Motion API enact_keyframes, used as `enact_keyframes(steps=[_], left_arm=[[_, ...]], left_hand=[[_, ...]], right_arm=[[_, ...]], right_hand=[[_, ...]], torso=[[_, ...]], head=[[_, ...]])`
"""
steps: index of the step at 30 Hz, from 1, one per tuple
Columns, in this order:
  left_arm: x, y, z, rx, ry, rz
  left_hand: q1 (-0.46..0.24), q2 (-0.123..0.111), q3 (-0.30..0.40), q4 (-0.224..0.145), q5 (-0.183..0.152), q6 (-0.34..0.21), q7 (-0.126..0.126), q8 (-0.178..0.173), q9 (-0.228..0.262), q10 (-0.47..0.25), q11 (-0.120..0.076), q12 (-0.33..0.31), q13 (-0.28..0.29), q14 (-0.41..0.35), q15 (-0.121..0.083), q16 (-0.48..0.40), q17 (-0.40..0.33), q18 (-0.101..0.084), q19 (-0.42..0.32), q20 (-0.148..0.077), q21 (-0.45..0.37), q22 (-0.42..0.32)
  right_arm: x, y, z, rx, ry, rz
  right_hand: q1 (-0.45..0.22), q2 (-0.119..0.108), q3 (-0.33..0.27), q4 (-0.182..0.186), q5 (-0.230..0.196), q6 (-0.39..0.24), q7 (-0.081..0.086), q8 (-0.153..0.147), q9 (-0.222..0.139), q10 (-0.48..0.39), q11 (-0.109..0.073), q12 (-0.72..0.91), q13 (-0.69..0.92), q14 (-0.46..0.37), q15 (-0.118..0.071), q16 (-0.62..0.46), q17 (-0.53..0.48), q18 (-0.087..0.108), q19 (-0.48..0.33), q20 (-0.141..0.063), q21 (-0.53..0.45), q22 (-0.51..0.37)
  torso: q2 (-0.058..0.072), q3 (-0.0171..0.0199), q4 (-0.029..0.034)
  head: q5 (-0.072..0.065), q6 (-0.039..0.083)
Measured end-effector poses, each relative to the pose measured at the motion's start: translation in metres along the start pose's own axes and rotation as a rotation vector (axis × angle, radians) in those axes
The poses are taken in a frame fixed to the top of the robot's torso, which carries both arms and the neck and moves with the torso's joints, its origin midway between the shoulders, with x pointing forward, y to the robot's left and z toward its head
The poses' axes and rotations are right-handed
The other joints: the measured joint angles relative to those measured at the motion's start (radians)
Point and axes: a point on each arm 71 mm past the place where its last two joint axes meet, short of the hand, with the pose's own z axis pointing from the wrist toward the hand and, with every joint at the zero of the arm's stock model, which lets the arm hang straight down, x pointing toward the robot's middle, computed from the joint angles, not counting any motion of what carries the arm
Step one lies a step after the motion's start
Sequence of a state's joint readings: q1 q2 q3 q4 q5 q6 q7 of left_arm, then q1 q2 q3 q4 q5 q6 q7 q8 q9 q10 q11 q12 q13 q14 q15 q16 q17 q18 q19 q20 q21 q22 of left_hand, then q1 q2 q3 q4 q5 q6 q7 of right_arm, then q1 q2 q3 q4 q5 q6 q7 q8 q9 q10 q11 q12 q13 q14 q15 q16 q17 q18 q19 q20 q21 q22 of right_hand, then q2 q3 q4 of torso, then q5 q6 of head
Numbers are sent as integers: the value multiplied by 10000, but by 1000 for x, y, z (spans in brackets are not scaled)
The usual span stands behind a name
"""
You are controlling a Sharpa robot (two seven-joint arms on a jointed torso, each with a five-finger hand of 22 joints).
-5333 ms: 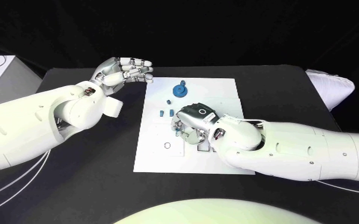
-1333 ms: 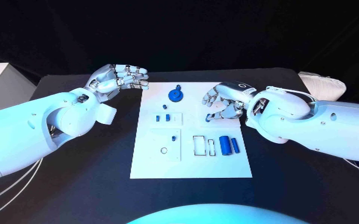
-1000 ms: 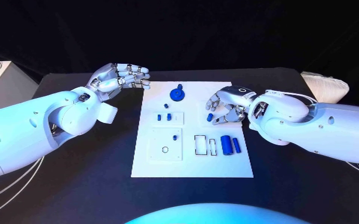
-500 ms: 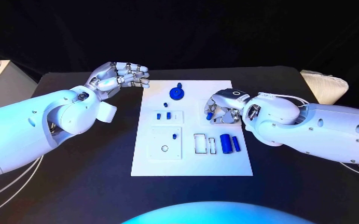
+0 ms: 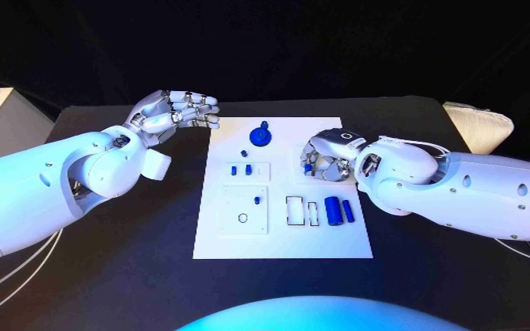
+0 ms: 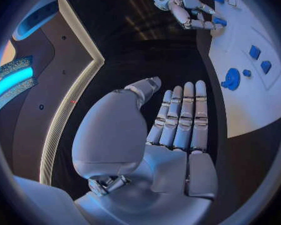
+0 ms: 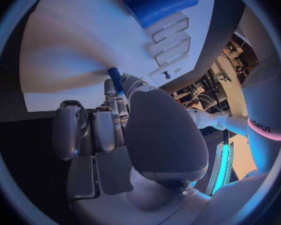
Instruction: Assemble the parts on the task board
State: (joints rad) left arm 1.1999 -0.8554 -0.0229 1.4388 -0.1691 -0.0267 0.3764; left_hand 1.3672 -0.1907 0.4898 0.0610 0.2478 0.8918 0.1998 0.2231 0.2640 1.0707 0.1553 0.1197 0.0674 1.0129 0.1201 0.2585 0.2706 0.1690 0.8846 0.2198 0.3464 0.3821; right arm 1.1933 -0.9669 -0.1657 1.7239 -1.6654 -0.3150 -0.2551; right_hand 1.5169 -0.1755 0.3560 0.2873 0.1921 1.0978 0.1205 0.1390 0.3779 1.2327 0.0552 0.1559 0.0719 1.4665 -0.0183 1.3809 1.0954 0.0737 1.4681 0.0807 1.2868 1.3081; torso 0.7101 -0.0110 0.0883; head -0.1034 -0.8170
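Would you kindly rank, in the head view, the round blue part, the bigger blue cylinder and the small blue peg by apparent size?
1. Round blue part.
2. Bigger blue cylinder; close to the first, so unsure.
3. Small blue peg.

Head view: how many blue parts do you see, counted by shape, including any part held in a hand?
Round disc: 1
Long cylinders: 2
Small pieces lying on the task board: 4
Small piece held by the right hand: 1
Total: 8

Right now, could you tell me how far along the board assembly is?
Early to midway. One small part seems seated in the square plate. The right hand pinches a small blue peg over the task board. Two cylinders, the round piece and others remain loose; the left hand waits empty.
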Motion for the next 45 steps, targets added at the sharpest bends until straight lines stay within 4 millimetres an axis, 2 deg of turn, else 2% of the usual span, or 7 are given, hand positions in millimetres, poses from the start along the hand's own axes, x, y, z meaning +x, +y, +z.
enact_keyframes(steps=[7,11,17,20,23,30,45], left_arm=[[-1,0,-1,-13,-15,18],[-1,0,-1,-20,-24,28],[-2,0,-1,-28,-44,43],[-2,0,-1,-31,-47,48],[-2,1,0,-33,-45,49],[-1,1,1,-44,-32,46],[2,3,2,-74,29,12]], left_hand=[[0,0,0,0,0,0,0,0,-10,0,0,-1,0,5,-5,0,2,0,0,0,0,0],[0,0,0,0,0,0,0,0,-10,0,0,-1,0,28,-28,0,9,-1,0,0,0,1],[0,0,0,-1,0,0,0,0,-9,0,0,-1,0,28,-28,0,9,-1,0,0,1,1],[51,51,30,-31,0,0,0,0,-9,0,0,-1,1,28,-28,0,9,0,0,0,1,-10],[51,51,30,-31,0,0,0,-1,-9,0,0,-1,1,29,-28,0,8,-1,0,0,1,-10],[51,51,30,-31,0,-17,92,0,-43,0,0,-1,1,25,-25,0,35,1,73,1,1,-21],[51,51,29,-31,0,-19,91,-1,-42,0,0,-1,1,23,-23,0,33,1,72,0,1,-20]], right_arm=[[-1,0,-1,178,-287,224],[-2,0,-3,331,-403,568],[-11,3,-9,399,-682,1161],[-21,7,-11,334,-929,1420],[-29,12,-12,209,-1118,1633],[-32,35,-9,-339,-1237,2080],[3,103,8,-2069,-974,1965]], right_hand=[[-102,-103,755,-188,86,192,-86,198,144,300,9,-100,31,1,-108,89,93,-1,-19,-93,347,-1],[-100,-103,931,-176,66,195,-89,394,146,410,119,-136,158,1,-108,94,107,-1,-19,-93,484,-1],[-158,-162,1047,-193,148,195,-91,394,147,456,164,-275,251,1,-108,94,79,-131,-19,-93,547,-2],[-357,-357,1644,-774,166,193,-93,627,148,482,152,-349,256,1,-107,94,65,-131,-19,-93,547,-3],[-382,-378,1692,-821,167,178,-109,687,150,482,152,-372,254,0,-107,94,65,-131,-19,-92,547,-3],[-502,-364,1812,-942,167,172,-113,727,152,483,151,-385,253,1,-106,94,41,-131,-19,-92,547,-4],[-595,-406,1880,-1012,111,130,-137,728,159,495,139,-410,279,2,-105,94,28,-129,-19,-92,502,-6]], torso=[[-6,-1,0],[-14,-3,-4],[-27,0,-15],[-29,3,-17],[-29,3,-21],[-20,6,-16],[-16,-11,-1]], head=[[9,-10],[18,6],[37,35],[39,67],[38,81],[114,83],[382,-62]])
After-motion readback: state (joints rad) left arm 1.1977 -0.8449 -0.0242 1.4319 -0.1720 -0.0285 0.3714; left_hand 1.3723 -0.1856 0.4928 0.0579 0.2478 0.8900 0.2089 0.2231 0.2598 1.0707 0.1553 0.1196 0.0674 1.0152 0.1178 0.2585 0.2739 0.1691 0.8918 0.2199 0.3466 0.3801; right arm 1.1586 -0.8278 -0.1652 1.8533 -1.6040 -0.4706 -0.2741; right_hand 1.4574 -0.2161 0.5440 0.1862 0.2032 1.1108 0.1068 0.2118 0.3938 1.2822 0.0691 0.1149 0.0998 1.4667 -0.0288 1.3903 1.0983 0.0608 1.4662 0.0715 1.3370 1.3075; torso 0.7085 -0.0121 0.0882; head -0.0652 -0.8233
